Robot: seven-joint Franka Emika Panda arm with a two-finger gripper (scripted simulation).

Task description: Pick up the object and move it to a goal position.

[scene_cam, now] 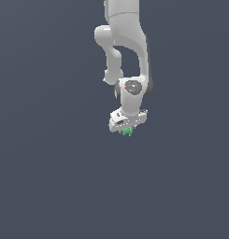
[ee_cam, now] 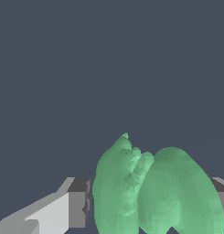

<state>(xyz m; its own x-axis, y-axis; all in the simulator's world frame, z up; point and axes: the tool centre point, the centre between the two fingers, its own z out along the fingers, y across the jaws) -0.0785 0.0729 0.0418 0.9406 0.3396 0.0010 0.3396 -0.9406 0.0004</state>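
Plain dark grey-blue backdrop, white claw point(scene_cam: 127, 127) clamped around green lumpy object point(scene_cam: 127, 131)

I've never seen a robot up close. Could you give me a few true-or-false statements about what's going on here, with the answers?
1. The green object sits between the gripper fingers. True.
2. The object is red. False: it is bright green.
3. The arm is white. True.
4. The object is a smooth cube. False: it is lumpy and lobed.
5. Two arms are in view. False: only one.
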